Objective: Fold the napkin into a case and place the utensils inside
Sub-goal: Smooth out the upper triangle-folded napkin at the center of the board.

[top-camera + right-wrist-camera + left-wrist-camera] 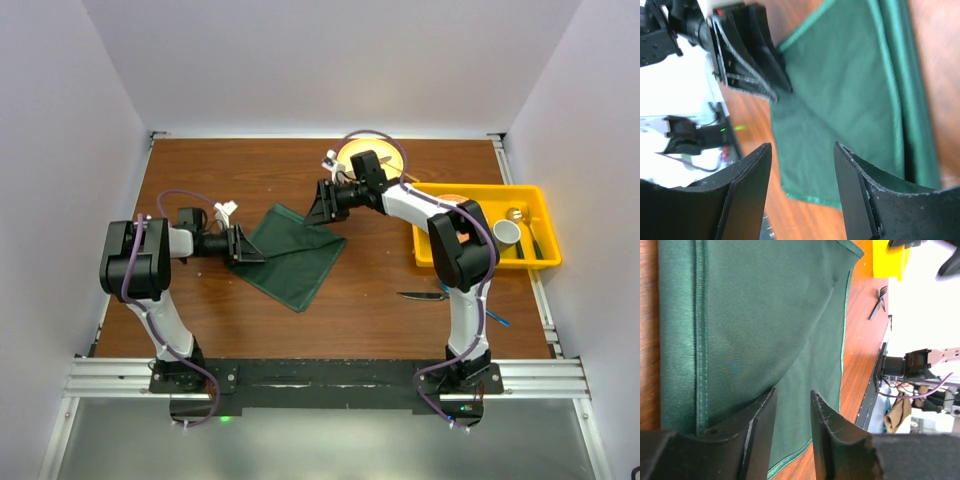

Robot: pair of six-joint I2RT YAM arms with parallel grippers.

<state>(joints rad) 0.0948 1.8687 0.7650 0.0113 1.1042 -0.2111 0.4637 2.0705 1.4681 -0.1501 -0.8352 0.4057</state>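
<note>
As you are looking across from the left, your left gripper (792,394) is sitting low at the left edge of the dark green square cloth napkin (295,255). Its black fingers (757,425) are standing a narrow gap apart and pinching nothing. That napkin is lying cornerwise on the brown wood-grain table (210,165), between the two arms, with one layer turned over along a slanting crease. Its weave is looking fine and matte, with stitched hems along the borders. Your right gripper (802,147) is hovering over the cloth's far right corner, jaws spread wide and empty. Further right, a slim table knife with dark handle and silver blade (425,296) is lying flat on the wood, apart from the napkin. A glossy yellow plastic rectangular tray (535,200) is sitting by the table's right edge.
</note>
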